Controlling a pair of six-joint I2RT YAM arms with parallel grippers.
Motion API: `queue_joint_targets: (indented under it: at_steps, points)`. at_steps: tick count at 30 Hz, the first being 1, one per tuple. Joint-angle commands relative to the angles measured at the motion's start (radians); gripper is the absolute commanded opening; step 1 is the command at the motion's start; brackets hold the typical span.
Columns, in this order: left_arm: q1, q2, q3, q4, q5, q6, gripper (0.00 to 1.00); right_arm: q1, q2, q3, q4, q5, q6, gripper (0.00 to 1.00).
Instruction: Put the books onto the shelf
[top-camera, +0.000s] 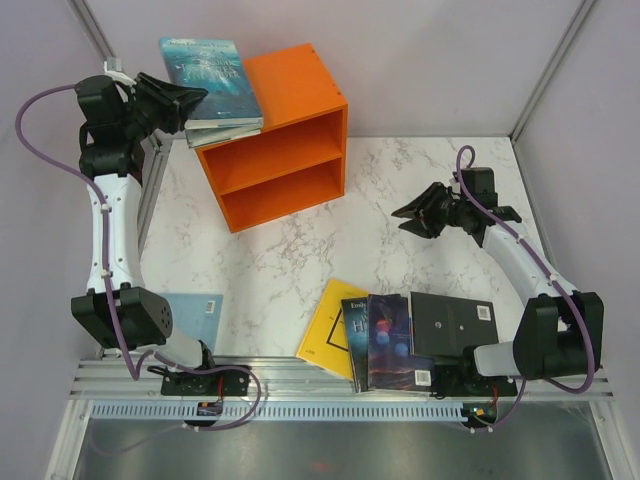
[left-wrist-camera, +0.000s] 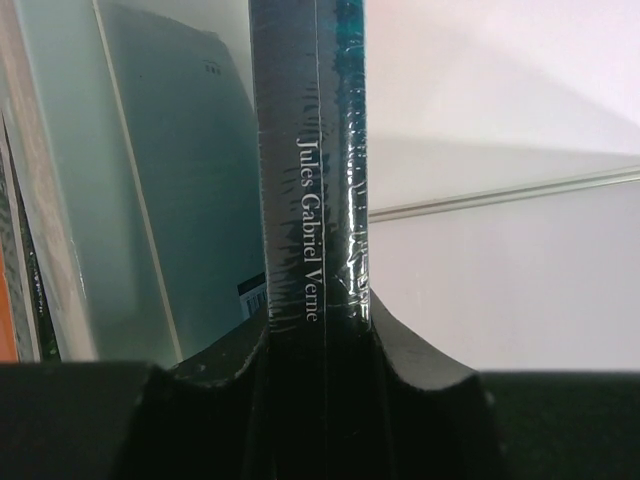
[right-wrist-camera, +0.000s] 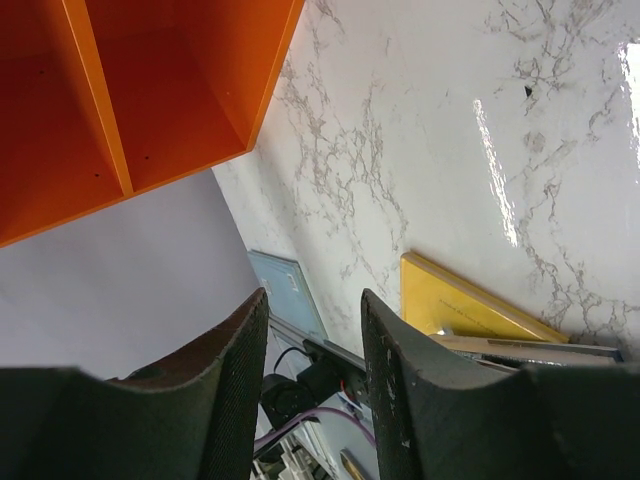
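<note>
The marble table (top-camera: 260, 270) lies under both arms. The orange shelf (top-camera: 295, 85) stands just beside the left gripper (top-camera: 190, 103) and well apart from the right gripper (top-camera: 415, 222). The left gripper clamps a teal book (top-camera: 210, 70) by its spine, over pale books (top-camera: 225, 130) on the shelf's top. The right gripper's jaws stand apart and empty, and a yellow book (top-camera: 328, 325) and a black book (top-camera: 450, 322) lie in front of it at the near edge.

A teal book (top-camera: 210, 65) is clamped by the left gripper (top-camera: 190, 100) over pale books (top-camera: 228, 130) on top of the orange shelf (top-camera: 290, 90), at the table's (top-camera: 300, 250) far-left corner. The right gripper (top-camera: 415, 215) is held empty, jaws apart, above the right side. A yellow book (top-camera: 328, 325) and three dark books (top-camera: 395, 340) are overlapped along the near edge.
</note>
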Motion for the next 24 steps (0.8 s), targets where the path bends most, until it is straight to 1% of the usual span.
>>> queue_joint_targets:
  at_steps: [1,2,3,5,6,9,11,13,14,17,18,20,21,24]
  points:
    - [0.015,-0.021,0.024,0.095,0.024,0.039,0.07,0.003,-0.007,-0.01,0.001,0.016,-0.008,0.47]
    - [0.018,-0.021,0.027,0.091,0.025,0.039,0.13,0.001,-0.007,-0.008,0.001,0.016,-0.007,0.47]
    - [0.021,-0.017,0.03,0.088,0.033,0.046,0.26,0.003,-0.007,-0.011,0.001,0.016,-0.005,0.47]
    - [0.028,-0.012,0.033,0.062,0.033,0.057,0.38,0.001,-0.007,-0.011,0.001,0.016,-0.007,0.47]
    - [0.031,-0.01,0.038,0.054,0.028,0.071,0.48,0.003,-0.007,-0.011,0.001,0.016,-0.007,0.47]
    - [0.042,-0.009,0.048,0.019,0.019,0.098,0.63,0.003,-0.007,-0.013,0.001,0.016,-0.007,0.46]
    - [0.05,0.008,0.086,-0.036,0.021,0.118,0.67,0.003,-0.009,-0.014,0.001,0.016,-0.005,0.46]
    - [0.053,0.037,0.128,-0.092,0.015,0.172,0.77,0.001,-0.006,-0.016,0.001,0.016,-0.004,0.46]
    - [0.051,0.043,0.172,-0.159,0.007,0.193,0.8,0.001,-0.007,-0.019,0.001,0.016,-0.004,0.46]
    - [0.056,0.078,0.261,-0.26,-0.041,0.276,0.83,0.003,-0.006,-0.021,0.001,0.016,-0.002,0.45]
    - [0.059,0.088,0.284,-0.318,-0.057,0.32,0.87,0.001,-0.006,-0.022,0.001,0.016,-0.002,0.45]
    - [0.058,0.111,0.359,-0.374,-0.094,0.364,0.94,0.001,-0.006,-0.027,0.001,0.018,-0.002,0.45]
    - [0.058,0.117,0.379,-0.427,-0.11,0.405,1.0,0.001,-0.006,-0.03,0.001,0.018,-0.002,0.45]
    - [0.058,0.112,0.403,-0.468,-0.153,0.454,1.0,0.001,-0.001,-0.041,0.0,0.019,-0.001,0.44]
